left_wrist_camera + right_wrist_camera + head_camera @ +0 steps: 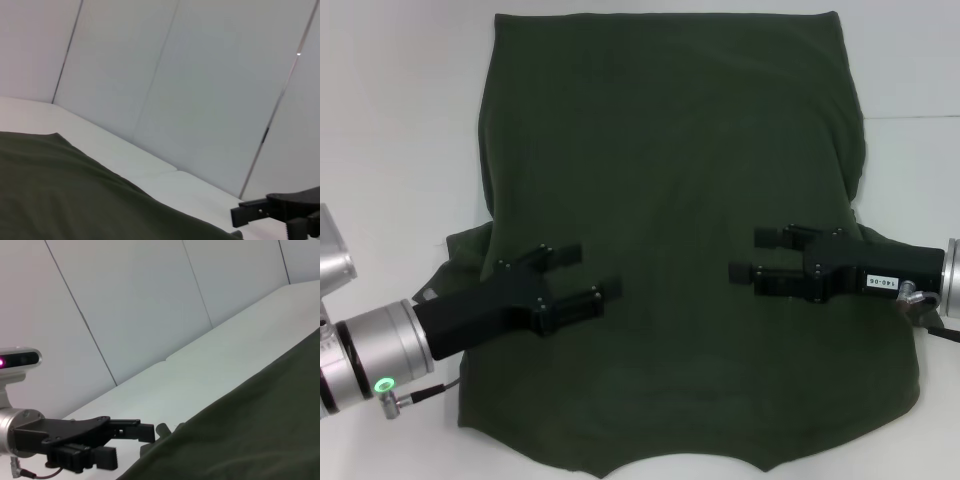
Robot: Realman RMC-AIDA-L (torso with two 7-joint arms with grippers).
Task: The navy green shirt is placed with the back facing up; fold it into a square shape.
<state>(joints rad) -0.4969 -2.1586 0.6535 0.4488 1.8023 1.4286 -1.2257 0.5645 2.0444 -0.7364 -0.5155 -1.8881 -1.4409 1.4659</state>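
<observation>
Shirt (670, 200) hem fully visible at the top.

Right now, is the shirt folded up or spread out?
Mostly spread: the navy green shirt lies flat across the table, sides tucked.

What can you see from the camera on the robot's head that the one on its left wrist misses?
Only the head view shows the whole shirt spread flat, with the left claw and the right claw both open, low over it, facing each other. Unlike the head view, the left wrist view shows the pale panelled wall behind the table. Both show the dark shirt, the white table and the right claw, which the wrist view catches only at its edge.
</observation>
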